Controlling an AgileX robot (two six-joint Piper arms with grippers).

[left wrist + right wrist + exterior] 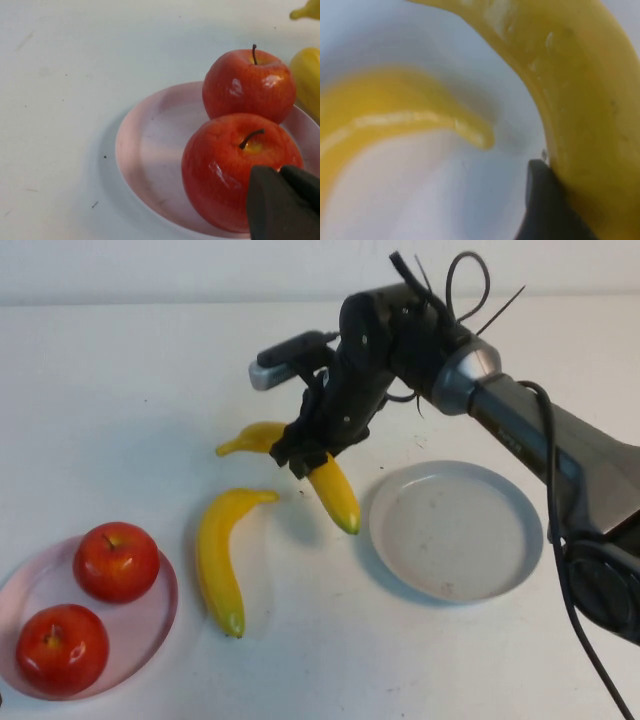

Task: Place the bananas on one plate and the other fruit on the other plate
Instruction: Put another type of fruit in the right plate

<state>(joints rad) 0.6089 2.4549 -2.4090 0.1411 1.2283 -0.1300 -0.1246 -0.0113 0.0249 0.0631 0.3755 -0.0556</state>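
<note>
Two red apples sit on the pale pink plate at the front left. My right gripper is shut on a banana near its middle, just left of the empty grey-blue plate. The second banana lies on the table between the plates. In the right wrist view a dark finger presses the held banana, with the other banana beyond. My left gripper is shut and empty, off to the side of the nearer apple; it is out of the high view.
The right arm reaches in from the right above the far edge of the grey-blue plate. In the left wrist view the lying banana shows just beyond the pink plate. White table all around.
</note>
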